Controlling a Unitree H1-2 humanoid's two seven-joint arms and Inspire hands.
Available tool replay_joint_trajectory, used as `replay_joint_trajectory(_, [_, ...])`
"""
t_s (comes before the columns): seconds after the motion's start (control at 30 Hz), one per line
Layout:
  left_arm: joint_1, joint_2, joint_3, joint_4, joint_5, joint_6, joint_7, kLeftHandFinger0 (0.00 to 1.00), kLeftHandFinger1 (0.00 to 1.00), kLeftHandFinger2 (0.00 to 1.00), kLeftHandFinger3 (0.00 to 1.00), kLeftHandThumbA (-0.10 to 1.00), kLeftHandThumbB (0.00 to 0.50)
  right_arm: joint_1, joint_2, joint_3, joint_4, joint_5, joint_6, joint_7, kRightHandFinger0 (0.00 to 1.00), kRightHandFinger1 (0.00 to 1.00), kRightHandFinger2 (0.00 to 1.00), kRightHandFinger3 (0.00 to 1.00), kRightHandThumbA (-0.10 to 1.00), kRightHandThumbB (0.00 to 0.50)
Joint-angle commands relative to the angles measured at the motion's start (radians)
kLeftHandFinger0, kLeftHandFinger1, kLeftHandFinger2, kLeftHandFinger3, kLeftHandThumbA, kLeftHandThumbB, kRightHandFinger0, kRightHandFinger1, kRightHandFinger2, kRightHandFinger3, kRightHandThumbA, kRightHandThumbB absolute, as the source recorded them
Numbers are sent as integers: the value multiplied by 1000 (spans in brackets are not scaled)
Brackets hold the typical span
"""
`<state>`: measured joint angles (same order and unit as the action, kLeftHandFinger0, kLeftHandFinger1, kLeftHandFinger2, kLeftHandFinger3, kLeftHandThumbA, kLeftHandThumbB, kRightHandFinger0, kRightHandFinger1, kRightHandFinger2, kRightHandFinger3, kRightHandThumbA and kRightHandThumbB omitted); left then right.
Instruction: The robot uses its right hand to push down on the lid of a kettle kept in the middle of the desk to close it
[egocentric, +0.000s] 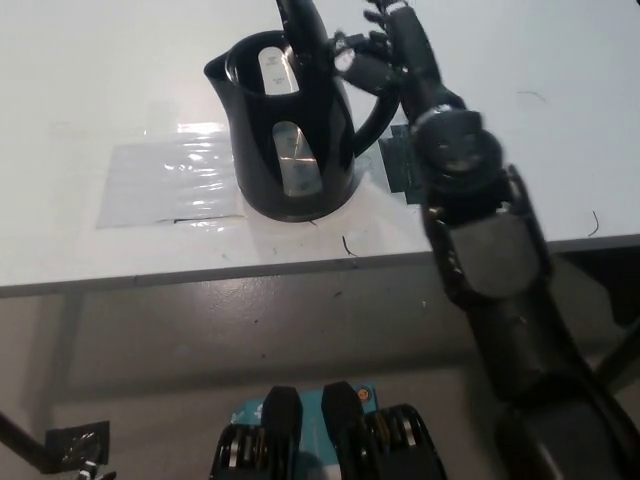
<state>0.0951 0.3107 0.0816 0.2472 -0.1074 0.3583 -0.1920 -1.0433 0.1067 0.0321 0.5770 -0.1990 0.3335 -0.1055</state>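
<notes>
The black right arm (500, 290) rises from the bottom right over the desk (120, 90) edge, hiding most of a dark patch (395, 160). Its hand (385, 45), blurred against the handle, cannot be read as open or closed. The kettle (290, 130) stands mid-desk, lid (300, 25) upright, its top cut off.

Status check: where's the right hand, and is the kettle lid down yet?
Right hand up beside the kettle handle, grip unclear. Lid standing open, not pushed. Left hand barely in view. Nothing blocking the lid.
</notes>
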Motion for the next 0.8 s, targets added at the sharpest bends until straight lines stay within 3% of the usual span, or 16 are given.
replay_joint_trajectory(0.0, [17,5,-6,-12,1,-18,-14,1000,1000,1000,1000,1000,140,-89,54,2,104,1,-118,-88,698,785,774,1000,327,98])
replay_joint_trajectory(0.03, [20,5,-9,-13,3,-16,-11,1000,1000,1000,1000,1000,139,-97,60,3,129,0,-131,-97,716,810,810,1000,321,95])
replay_joint_trajectory(0.07, [26,3,-11,-12,1,-19,-13,1000,1000,1000,1000,1000,128,-110,72,6,179,-2,-142,-110,872,980,1000,1000,300,97])
replay_joint_trajectory(0.23, [50,6,-21,-30,4,-8,-14,1000,1000,1000,1000,1000,128,-155,91,-4,315,13,-165,-136,993,1000,1000,1000,301,105])
replay_joint_trajectory(0.33, [51,5,-20,-37,1,-3,-12,1000,1000,1000,1000,1000,118,-193,88,-18,384,26,-173,-148,980,1000,1000,1000,296,106])
replay_joint_trajectory(0.43, [49,7,-25,-29,6,-20,-15,1000,1000,1000,1000,1000,120,-222,82,-26,415,28,-173,-158,877,1000,1000,1000,287,104])
replay_joint_trajectory(0.6, [50,10,-29,-12,10,-42,-16,1000,1000,1000,1000,1000,100,-242,79,-25,415,26,-150,-157,884,1000,1000,1000,291,113])
replay_joint_trajectory(0.73, [54,10,-33,-3,10,-51,-20,1000,1000,1000,1000,1000,106,-267,84,-17,404,20,-128,-153,919,1000,1000,1000,292,102])
replay_joint_trajectory(0.77, [54,12,-36,-2,13,-56,-20,1000,1000,1000,1000,1000,113,-272,83,-17,407,21,-128,-150,889,1000,1000,1000,293,93])
